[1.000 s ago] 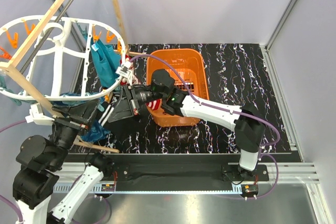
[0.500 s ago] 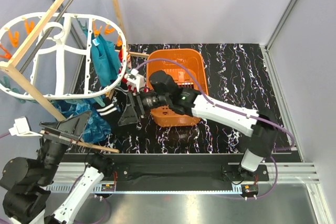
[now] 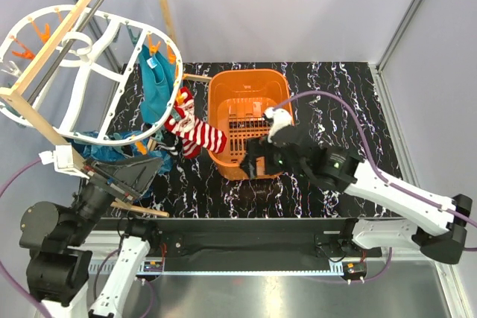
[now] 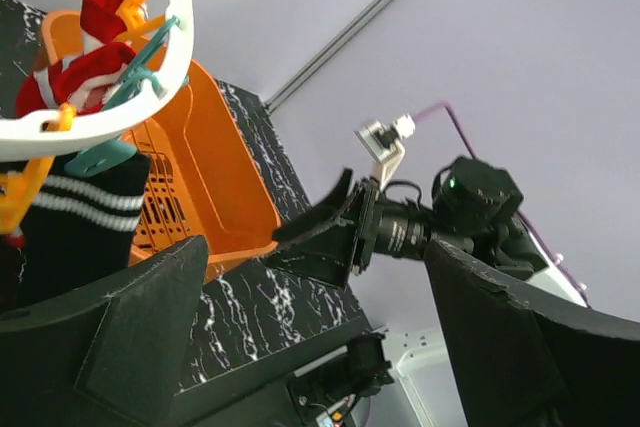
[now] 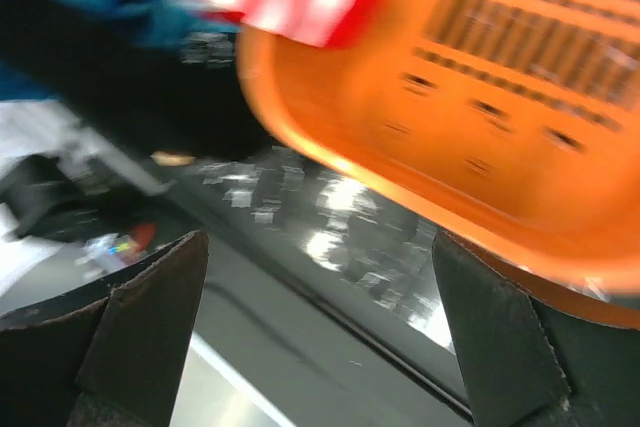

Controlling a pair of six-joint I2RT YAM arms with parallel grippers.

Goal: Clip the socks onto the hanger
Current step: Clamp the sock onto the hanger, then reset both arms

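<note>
Right now my left gripper [image 3: 134, 173] hangs spread and empty under the hanger [image 3: 93, 65]. My right gripper [image 3: 252, 165] is spread too, holding nothing, low at the near wall of the slotted orange plastic basket [image 3: 250, 74]. Neither needs a grip, I judge, because the soft, ribbed red-and-white sock [image 3: 195, 133] already dangles pinned at the hanger's near rim, between the two grippers. A black sock with white bands [image 4: 85, 217] hangs beside it. Farther up, the rigid white ribs curve, with teal cloth [image 3: 154, 87] draped limp.
</note>
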